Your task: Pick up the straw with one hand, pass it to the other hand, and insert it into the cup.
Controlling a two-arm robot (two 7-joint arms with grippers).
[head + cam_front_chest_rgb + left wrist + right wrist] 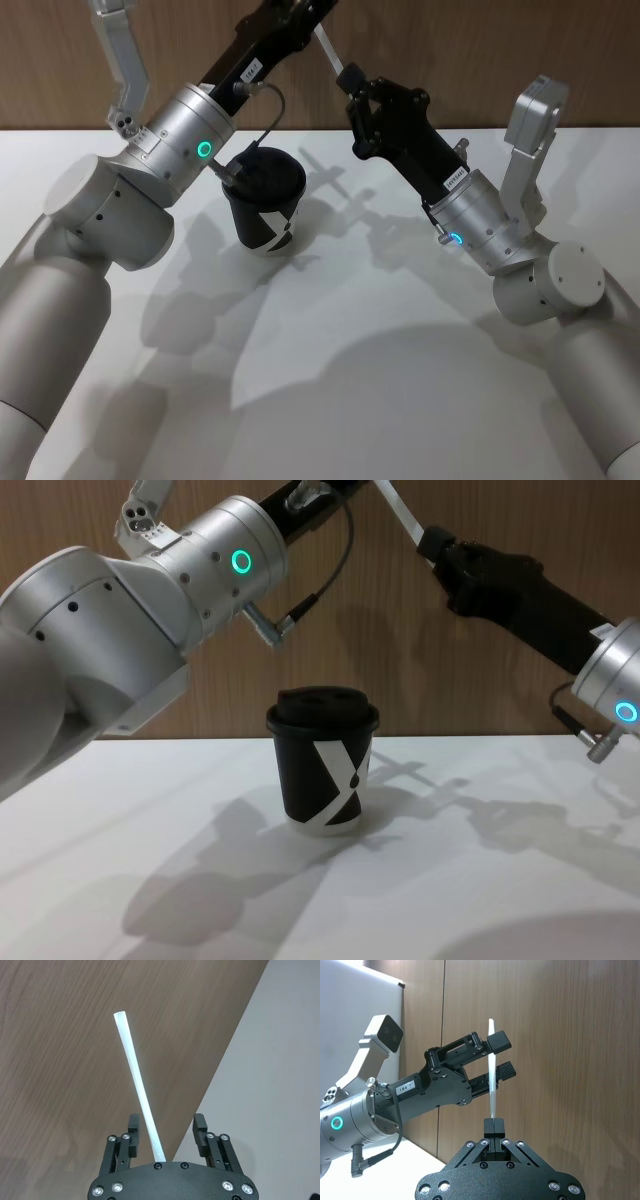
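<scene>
Straw: the thin straight white plastic straw (pixel 492 1075) is being held in the air at the top centre of the head view, high above the desk, with a wooden wall behind it.
Right hand: the black long-fingered right hand (pixel 491 1125) is pinching the straw's lower end, its fingers pressed together on it in the lower middle of the right wrist view.
Left hand: the black long-fingered left hand (pixel 496 1053) is reaching in from the upper left of the head view; its fingers are standing apart, one on each side of the straw, not visibly touching it.
Straw axis: in the left wrist view the straw (pixel 137 1087) is running lengthwise between the two spread fingers and out past their tips.
Cup: the black paper cup with the white X mark and black plastic lid (pixel 325 760) is standing upright on the white desk (pixel 480 900), below the hands and nearer the left arm.
Judged step: the handover looks under way; whichever hand ends up carrying the straw must bring it down to the lid.
</scene>
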